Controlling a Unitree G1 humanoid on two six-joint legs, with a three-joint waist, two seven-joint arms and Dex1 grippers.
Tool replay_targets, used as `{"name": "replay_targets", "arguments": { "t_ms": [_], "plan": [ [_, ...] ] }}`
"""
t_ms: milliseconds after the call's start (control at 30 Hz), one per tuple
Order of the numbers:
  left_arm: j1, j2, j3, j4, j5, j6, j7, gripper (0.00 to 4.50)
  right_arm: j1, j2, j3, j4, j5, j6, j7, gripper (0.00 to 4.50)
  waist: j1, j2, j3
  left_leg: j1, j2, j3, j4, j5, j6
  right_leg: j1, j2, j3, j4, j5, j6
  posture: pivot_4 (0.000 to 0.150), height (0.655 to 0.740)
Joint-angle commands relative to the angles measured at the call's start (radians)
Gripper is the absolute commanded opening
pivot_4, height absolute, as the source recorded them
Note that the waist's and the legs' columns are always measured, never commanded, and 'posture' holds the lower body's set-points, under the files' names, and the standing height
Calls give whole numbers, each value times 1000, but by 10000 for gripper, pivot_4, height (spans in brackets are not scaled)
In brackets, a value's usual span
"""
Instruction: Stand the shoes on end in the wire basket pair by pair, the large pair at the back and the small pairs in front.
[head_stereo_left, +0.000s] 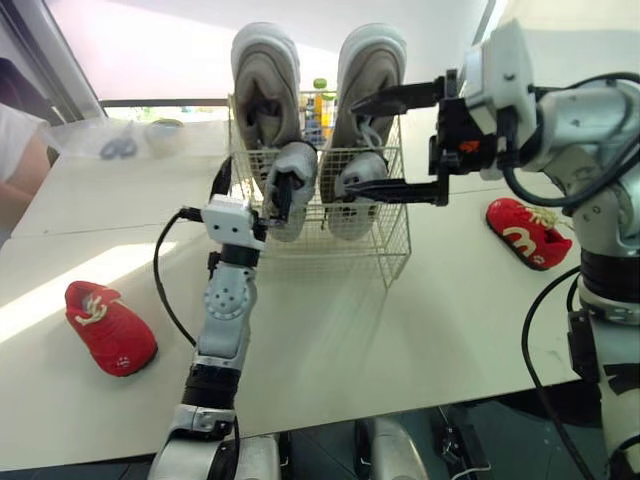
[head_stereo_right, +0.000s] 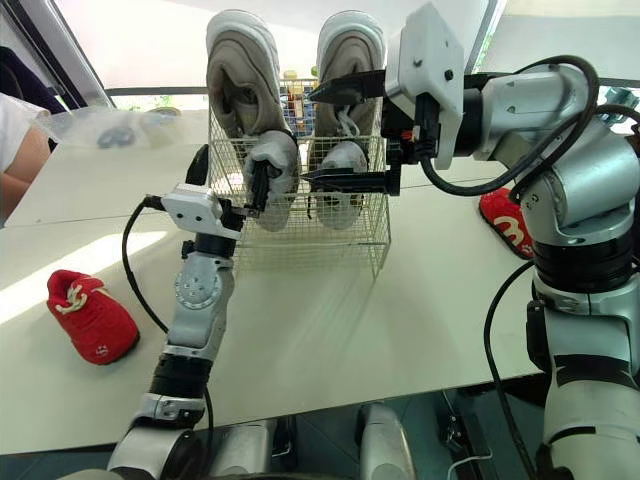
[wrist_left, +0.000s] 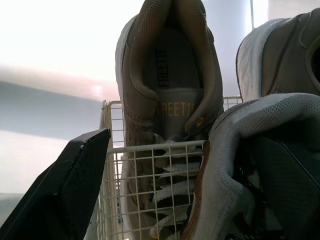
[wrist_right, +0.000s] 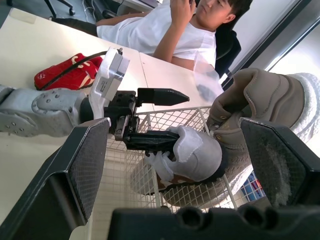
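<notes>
A wire basket (head_stereo_left: 385, 245) stands mid-table. Two large beige shoes stand on end at its back, one on the left (head_stereo_left: 265, 80) and one on the right (head_stereo_left: 370, 60). In front of them stand two small grey shoes, a left one (head_stereo_left: 300, 165) and a right one (head_stereo_left: 350, 215). My left gripper (head_stereo_left: 250, 190) is open: one finger reaches inside the left small shoe, while the other finger (wrist_left: 70, 185) stays outside the basket's left wall. My right gripper (head_stereo_left: 350, 147) is wide open, hovering in front of the right-hand shoes and holding nothing. Two red shoes lie on the table, one at the left (head_stereo_left: 110, 328) and one at the right (head_stereo_left: 528, 232).
A person (wrist_right: 165, 35) in a white shirt sits at the table's far left. A clear plastic bag (head_stereo_left: 120, 140) lies at the back left. A bottle (head_stereo_left: 320, 100) stands behind the basket. The table's front edge (head_stereo_left: 400, 405) runs close to my body.
</notes>
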Motion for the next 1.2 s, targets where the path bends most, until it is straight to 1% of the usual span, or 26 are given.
{"name": "replay_targets", "arguments": {
  "t_ms": [33, 100, 200, 367, 500, 533, 600, 667, 700, 767, 833, 900, 967, 1100, 1200],
  "plan": [
    [19, 50, 26, -124, -81, 144, -63, 44605, -14, 5, -13, 1, -10, -32, 1, 45000, 1, 0, 0, 0, 0, 0, 0, 0, 0, 0, 0, 0, 0, 0, 0, 1500, 7400],
    [28, 80, 32, -175, -101, 201, -84, 44605, -14, 9, -12, 5, -14, -39, 1, 45000, 1, 0, 0, -1, 0, 0, 0, 0, 0, -1, 0, 0, 0, 0, 0, 1500, 7400],
    [44, 148, 41, -257, -169, 317, -157, 44605, -13, 18, -10, 14, -18, -52, 2, 45000, 1, 0, 0, -1, 0, 0, 0, 0, 0, -1, 0, 0, 0, 0, 0, 1500, 7400],
    [34, 236, 90, -350, -317, 499, -243, 44605, -10, 30, -9, 26, -27, -70, 3, 45000, 4, 0, 1, -2, 0, 0, 0, -1, -2, -1, 0, 0, -1, 0, 0, 1500, 7400],
    [9, 373, 245, -421, -600, 726, -319, 44605, -2, 26, -19, 38, -35, -82, 3, 45000, 1, 0, 1, -2, 0, 0, 0, -1, -2, -3, 0, 0, 0, 0, 0, 1500, 7400],
    [5, 397, 263, -430, -640, 764, -325, 44605, 0, 23, -22, 37, -35, -82, 2, 45000, 1, 0, 1, -2, 0, 0, 0, -1, -2, -3, 0, 0, 0, 0, 0, 1500, 7400],
    [-18, 480, 329, -448, -802, 879, -358, 44605, 14, 1, -50, 36, -29, -70, -9, 45000, 1, 0, 1, -2, 0, 0, 0, -1, -2, -3, 0, 0, 0, 0, 0, 1500, 7400],
    [-28, 550, 372, -461, -923, 965, -389, 44605, 26, -17, -78, 38, -20, -56, -23, 45000, 4, -1, 2, -2, 0, 0, 0, 0, -1, -2, 0, 0, 0, 0, 0, 1500, 7400],
    [-27, 580, 388, -468, -972, 996, -403, 44605, 32, -25, -97, 39, -11, -44, -34, 45000, 5, -1, 2, -2, 0, 0, 0, 0, -1, -2, 0, 0, 0, 0, 0, 1500, 7400],
    [-17, 693, 436, -460, -1110, 1096, -488, 44605, 48, -58, -173, 64, -10, -7, -99, 45000, 5, -2, 3, -2, -1, 1, 0, -1, -2, -2, 0, 0, -1, 0, 1, 1500, 7400],
    [-23, 771, 463, -438, -1207, 1161, -550, 44605, 70, -92, -241, 88, -23, 31, -173, 45000, 7, -3, 3, -3, -1, 1, 0, -1, -3, -3, 0, 0, -1, 0, 0, 1500, 7400],
    [-40, 813, 463, -415, -1255, 1192, -586, 44605, 102, -120, -286, 104, -44, 65, -241, 45000, 8, -3, 3, -3, -1, 1, 0, -2, -3, -3, 0, 0, -2, 0, 0, 1500, 7400],
    [-62, 835, 438, -401, -1264, 1204, -632, 44605, 171, -149, -327, 117, -72, 88, -299, 45000, 7, -3, 3, -2, -1, 1, 0, -2, -3, -2, 0, 0, -2, 0, 0, 1500, 7400],
    [-100, 842, 350, -388, -1201, 1199, -721, 44605, 371, -195, -363, 163, -164, 52, -369, 45000, 7, -3, 3, -2, -1, 1, -1, -2, -3, -1, 0, 0, -2, 0, 0, 1500, 7400],
    [-138, 823, 296, -379, -1188, 1201, -763, 44605, 482, -212, -390, 236, -207, 16, -402, 45000, 4, -2, 3, -2, -1, 2, -1, -1, -3, -2, 0, 1, -2, 0, 0, 1500, 7400]
  ]
}}
